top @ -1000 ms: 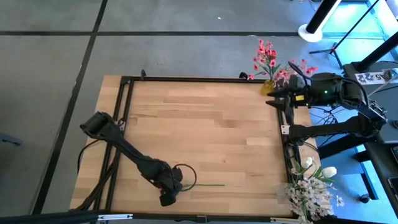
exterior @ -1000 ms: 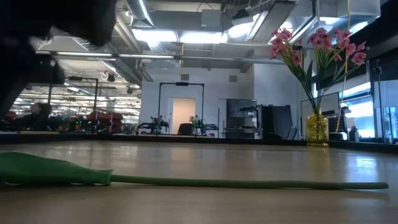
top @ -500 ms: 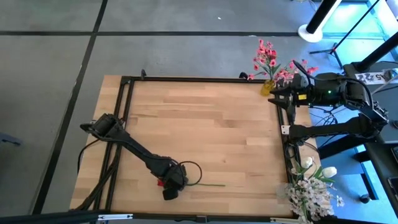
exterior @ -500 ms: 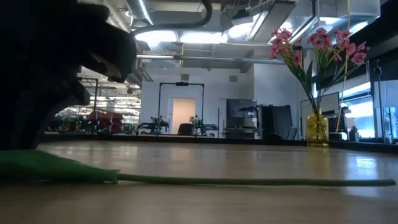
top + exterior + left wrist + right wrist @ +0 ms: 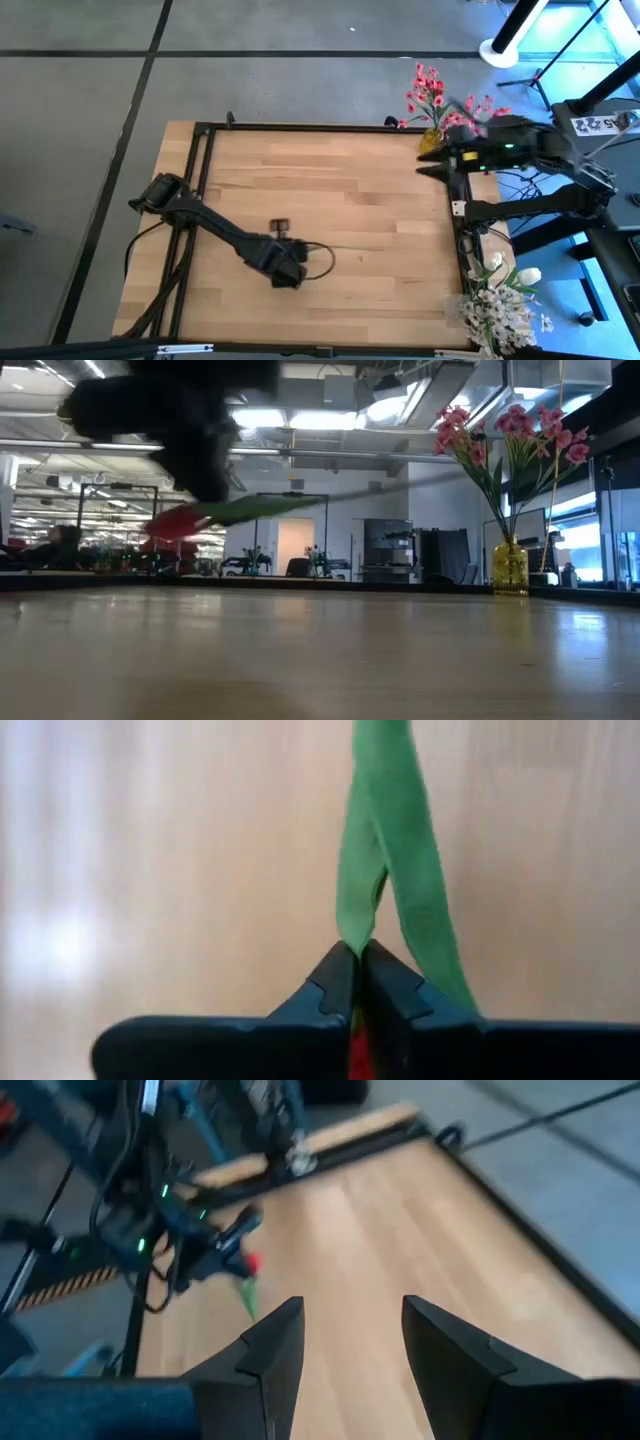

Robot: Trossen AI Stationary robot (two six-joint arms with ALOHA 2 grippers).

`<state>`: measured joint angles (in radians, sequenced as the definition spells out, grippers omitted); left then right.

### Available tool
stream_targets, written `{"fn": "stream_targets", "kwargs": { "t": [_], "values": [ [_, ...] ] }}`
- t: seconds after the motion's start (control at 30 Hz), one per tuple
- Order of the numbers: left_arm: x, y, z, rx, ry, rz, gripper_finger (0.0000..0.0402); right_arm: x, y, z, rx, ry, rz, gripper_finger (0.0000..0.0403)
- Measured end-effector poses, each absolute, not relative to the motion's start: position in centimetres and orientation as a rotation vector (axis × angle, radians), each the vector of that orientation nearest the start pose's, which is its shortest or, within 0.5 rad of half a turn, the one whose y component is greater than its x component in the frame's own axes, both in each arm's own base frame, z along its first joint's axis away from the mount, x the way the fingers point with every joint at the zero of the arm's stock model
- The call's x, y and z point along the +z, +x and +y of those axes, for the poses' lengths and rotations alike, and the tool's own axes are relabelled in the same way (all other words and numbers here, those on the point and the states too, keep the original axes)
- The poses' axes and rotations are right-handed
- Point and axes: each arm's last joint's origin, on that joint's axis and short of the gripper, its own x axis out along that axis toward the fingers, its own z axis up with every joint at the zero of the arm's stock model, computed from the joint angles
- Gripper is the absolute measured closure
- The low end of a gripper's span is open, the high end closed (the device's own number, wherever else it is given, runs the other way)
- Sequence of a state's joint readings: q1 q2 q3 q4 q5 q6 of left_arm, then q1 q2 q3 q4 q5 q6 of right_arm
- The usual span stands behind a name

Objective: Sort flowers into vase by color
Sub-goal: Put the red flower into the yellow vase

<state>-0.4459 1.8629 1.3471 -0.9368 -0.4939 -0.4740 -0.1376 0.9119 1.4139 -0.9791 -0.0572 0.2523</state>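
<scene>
Item, change: the red tulip [image 5: 180, 523] that was lying flat on the table [image 5: 330, 200] a second ago is now riding clear of the wood, and the left gripper [image 5: 358, 970], open over it then, is clamping shut on it. In the low view I am seeing the red head hanging just under the dark claw, with the green leaf and stem trailing out toward the right, tipped slightly up. In the left wrist view the fingertips [image 5: 335, 975] are pressing together with the green leaf pinched between them and red showing just behind the tips, so I am judging the grip to sit where the leaf meets the head. In the high view the left arm is holding over the middle-front of the table, the thin stem reaching out toward the right. Item, right gripper [image 5: 345, 1350]: I am keeping it waiting near the far right corner, fingers standing partly apart with nothing between them. Item, yellow vase [image 5: 510, 568]: standing at that far right corner, holding pink sprays [image 5: 500, 430], well apart from the tulip. Item, white flowers [image 5: 505, 300]: bunching past the table's near right corner. Meaning: pick looks done, carry remaining.
</scene>
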Motion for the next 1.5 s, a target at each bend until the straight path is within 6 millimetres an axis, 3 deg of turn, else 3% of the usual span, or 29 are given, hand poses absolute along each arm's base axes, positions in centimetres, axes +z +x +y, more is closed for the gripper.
{"fn": "stream_targets", "kwargs": {
  "t": [0.17, 0.33, 0.47, 0.6, 0.8, 0.93, 1.0, 1.17, 1.33, 1.5],
  "values": [
    [20.2, 33.8, -13.2, 0.174, 0.556, 1.173, 0.0397, 42.3, 16.6, -1.6, 0.041, 0.321, 0.596, 0.0232],
    [19.4, 35.8, -11.4, 0.156, 0.669, 1.133, 0.0397, 40.9, 18.3, -0.6, 0.132, 0.323, 0.729, 0.0232],
    [18.2, 37.6, -10.3, 0.108, 0.627, 1.101, 0.0390, 39.8, 19.2, 1.1, 0.156, 0.310, 0.843, 0.0232],
    [17.0, 38.6, -8.8, 0.046, 0.524, 1.117, 0.0353, 38.9, 19.4, 2.8, 0.111, 0.295, 0.940, 0.0232],
    [17.7, 39.7, -8.6, 0.064, 0.480, 1.019, 0.0279, 37.6, 20.1, 5.3, 0.041, 0.240, 1.032, 0.0232],
    [18.9, 39.7, -9.0, 0.106, 0.415, 1.048, 0.0243, 36.5, 21.7, 6.6, -0.008, 0.242, 1.060, 0.0232],
    [20.0, 39.1, -9.3, 0.154, 0.355, 1.105, 0.0235, 35.8, 22.9, 7.2, -0.039, 0.242, 1.063, 0.0232],
    [25.0, 36.5, -10.9, 0.239, 0.188, 1.093, 0.0236, 33.3, 26.8, 8.5, -0.066, 0.250, 1.063, 0.0232],
    [28.1, 32.2, -12.3, 0.306, 0.022, 1.088, 0.0251, 30.4, 30.7, 9.8, -0.029, 0.242, 1.044, 0.0225],
    [30.7, 27.4, -13.3, 0.379, -0.200, 1.035, 0.0257, 26.9, 34.2, 10.7, -0.094, 0.209, 1.000, 0.0177]
  ]
}}
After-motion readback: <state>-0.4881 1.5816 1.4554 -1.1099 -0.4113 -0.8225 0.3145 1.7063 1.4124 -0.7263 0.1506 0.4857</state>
